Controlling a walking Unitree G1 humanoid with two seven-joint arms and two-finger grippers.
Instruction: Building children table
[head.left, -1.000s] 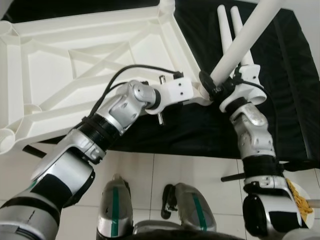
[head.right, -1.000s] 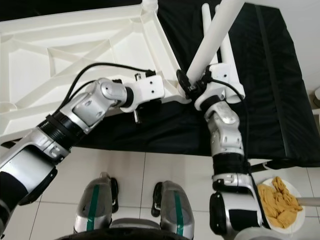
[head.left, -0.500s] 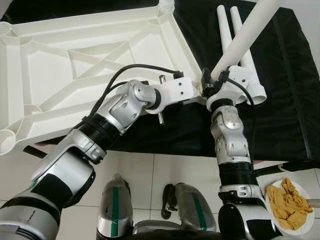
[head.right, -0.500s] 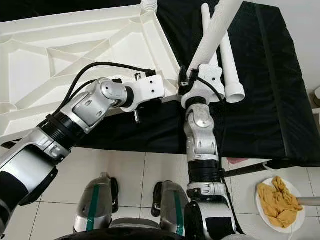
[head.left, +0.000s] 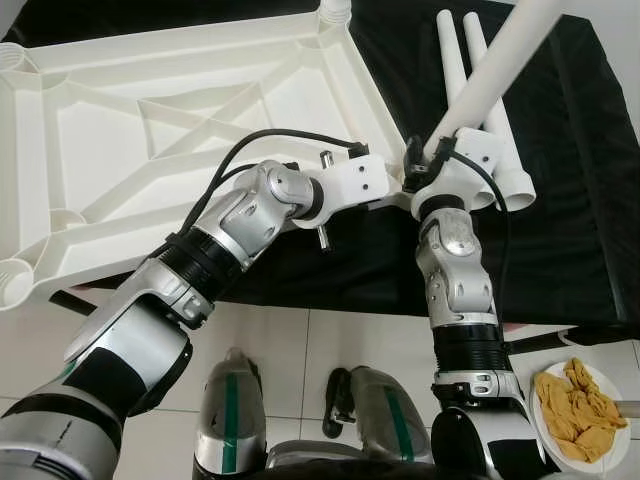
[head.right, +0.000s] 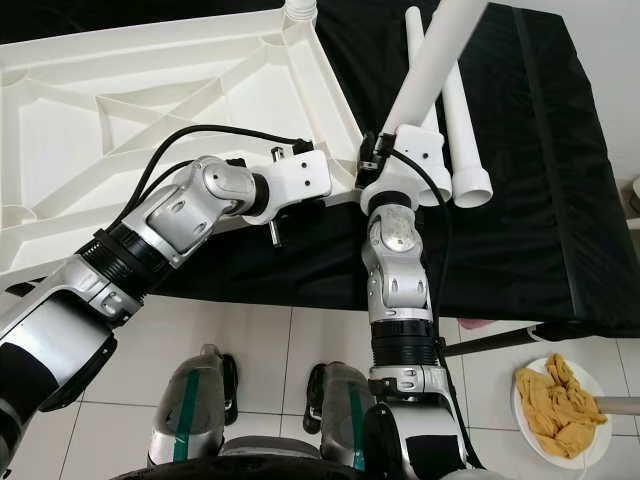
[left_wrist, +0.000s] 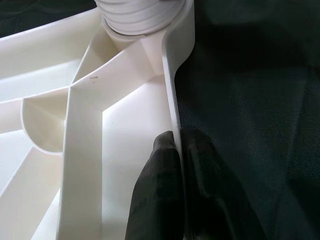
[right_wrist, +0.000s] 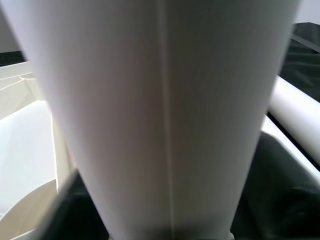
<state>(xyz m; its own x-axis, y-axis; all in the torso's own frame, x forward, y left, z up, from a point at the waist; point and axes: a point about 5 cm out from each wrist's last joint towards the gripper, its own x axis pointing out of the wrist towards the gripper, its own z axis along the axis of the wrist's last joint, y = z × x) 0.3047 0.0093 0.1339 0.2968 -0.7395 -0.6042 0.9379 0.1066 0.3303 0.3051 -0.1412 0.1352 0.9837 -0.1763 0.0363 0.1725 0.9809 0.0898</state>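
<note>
The white plastic table top (head.left: 180, 120) lies upside down, ribs up, on a black cloth (head.left: 580, 200). My left gripper (left_wrist: 177, 165) is shut on the thin rim of the table top, close to its near right corner socket (left_wrist: 140, 15). My right gripper (head.left: 425, 170) is shut on a white table leg (head.left: 490, 75). The leg slants up and to the right, with its lower end at that same corner. In the right wrist view the leg (right_wrist: 165, 115) stands very close to the camera. Two spare legs (head.right: 460, 120) lie side by side on the cloth behind.
A stub of white tube (head.left: 335, 8) sits in the far right corner socket. On the white tiled floor at the right stands a plate (head.left: 580, 410) with something crumpled and orange on it. My feet (head.left: 300, 420) are close to the cloth's front edge.
My right forearm has swung to the left and now stands nearly straight below the leg's lower end. The leg stays at the corner. My left arm has not moved.
</note>
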